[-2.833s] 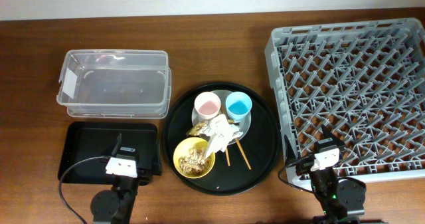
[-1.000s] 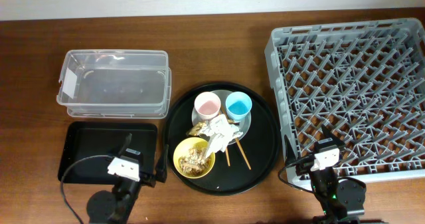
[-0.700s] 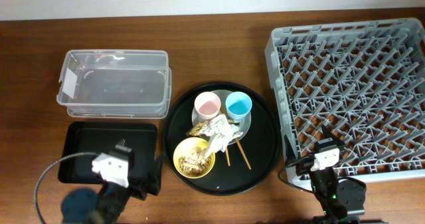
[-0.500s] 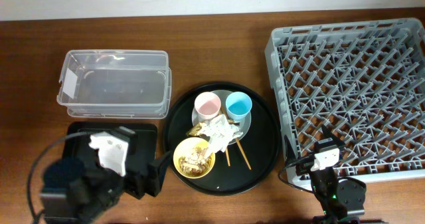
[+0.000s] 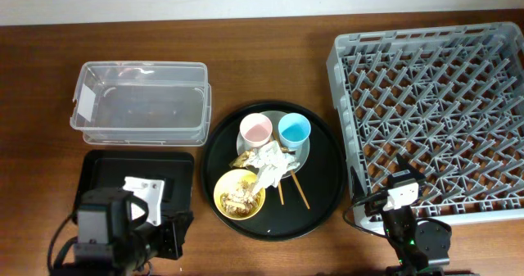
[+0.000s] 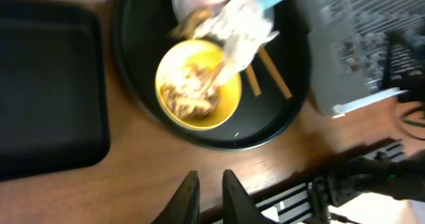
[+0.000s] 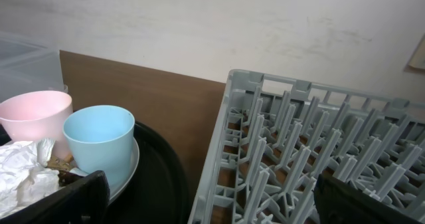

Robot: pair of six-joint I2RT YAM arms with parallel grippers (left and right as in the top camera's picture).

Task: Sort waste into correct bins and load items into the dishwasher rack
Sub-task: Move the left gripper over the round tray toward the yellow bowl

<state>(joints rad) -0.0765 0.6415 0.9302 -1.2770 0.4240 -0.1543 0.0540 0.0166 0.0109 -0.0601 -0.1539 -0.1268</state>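
Note:
On the round black tray, a yellow bowl (image 5: pixel 239 194) (image 6: pixel 198 84) holds beige food scraps (image 5: pixel 237 197). A crumpled white napkin (image 5: pixel 268 163) (image 6: pixel 246 24) lies on the grey plate (image 5: pixel 305 151), beside the pink cup (image 5: pixel 255 131) (image 7: pixel 36 111) and blue cup (image 5: pixel 294 130) (image 7: pixel 99 134). Chopsticks (image 5: pixel 299 192) (image 6: pixel 272 71) lie right of the bowl. My left gripper (image 5: pixel 173 231) (image 6: pixel 211 197) hovers over the shallow black tray's front right corner, left of the bowl, jaws almost together with nothing between them. My right gripper (image 5: pixel 400 178) (image 7: pixel 212 204) stands wide open at the grey rack's (image 5: pixel 434 112) (image 7: pixel 299 151) front left corner.
A clear tub (image 5: pixel 139 104) with a white label sits at the back left. The shallow black tray (image 5: pixel 106 169) (image 6: pixel 46 84) lies in front of it, partly under my left arm. The round black tray (image 5: pixel 327 178) fills the middle.
My left arm has risen and swung, ending above the shallow black tray's front right corner beside the bowl. Its jaws have gone from wide apart to nearly together. The right arm has not moved.

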